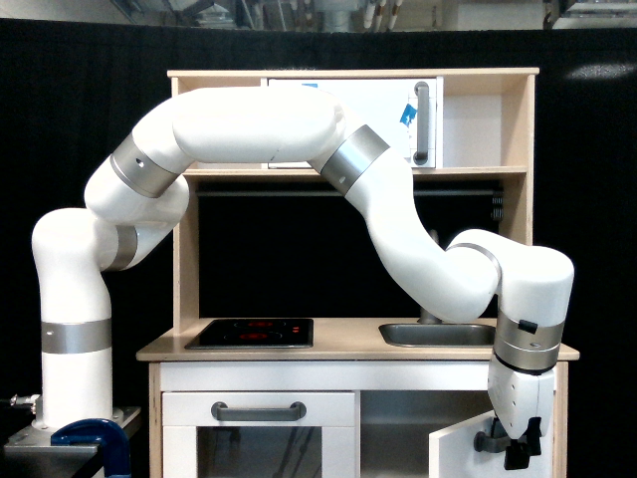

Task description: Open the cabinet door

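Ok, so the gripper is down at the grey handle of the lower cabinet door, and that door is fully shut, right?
Not shut. In the exterior view the gripper is at the grey handle, but the cabinet door stands ajar, swung out from the dark opening beside it.

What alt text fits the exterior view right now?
A white robot arm reaches down to the toy kitchen's lower cabinet door, which stands partly open, with its tool at the door's grey bar handle. Above are the hob and sink.
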`<state>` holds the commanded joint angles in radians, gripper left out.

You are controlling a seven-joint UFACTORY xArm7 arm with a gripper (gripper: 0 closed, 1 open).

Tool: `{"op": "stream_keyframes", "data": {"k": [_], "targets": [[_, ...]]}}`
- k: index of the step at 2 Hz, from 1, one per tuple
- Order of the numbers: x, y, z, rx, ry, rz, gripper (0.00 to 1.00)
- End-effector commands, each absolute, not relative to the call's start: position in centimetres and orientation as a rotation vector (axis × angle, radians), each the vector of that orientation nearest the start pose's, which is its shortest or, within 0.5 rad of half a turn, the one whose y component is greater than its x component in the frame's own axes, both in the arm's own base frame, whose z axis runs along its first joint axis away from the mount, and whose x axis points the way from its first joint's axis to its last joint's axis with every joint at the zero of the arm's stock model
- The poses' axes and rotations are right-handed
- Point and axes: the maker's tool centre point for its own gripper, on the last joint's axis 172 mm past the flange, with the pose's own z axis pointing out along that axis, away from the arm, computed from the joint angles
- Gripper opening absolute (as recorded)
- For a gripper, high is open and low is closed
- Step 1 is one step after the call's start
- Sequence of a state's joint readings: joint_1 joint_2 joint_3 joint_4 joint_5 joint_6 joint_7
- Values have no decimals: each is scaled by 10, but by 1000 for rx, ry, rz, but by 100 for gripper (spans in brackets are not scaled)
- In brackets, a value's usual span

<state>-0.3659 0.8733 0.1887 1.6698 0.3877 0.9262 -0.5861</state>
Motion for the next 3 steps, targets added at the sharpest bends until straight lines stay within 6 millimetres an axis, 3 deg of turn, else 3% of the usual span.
{"op": "stream_keyframes", "data": {"k": [2,3], "targets": [[621,-57,-5,-2682,-127,-69,100],[627,-65,20,-2682,-127,-69,100]]}}
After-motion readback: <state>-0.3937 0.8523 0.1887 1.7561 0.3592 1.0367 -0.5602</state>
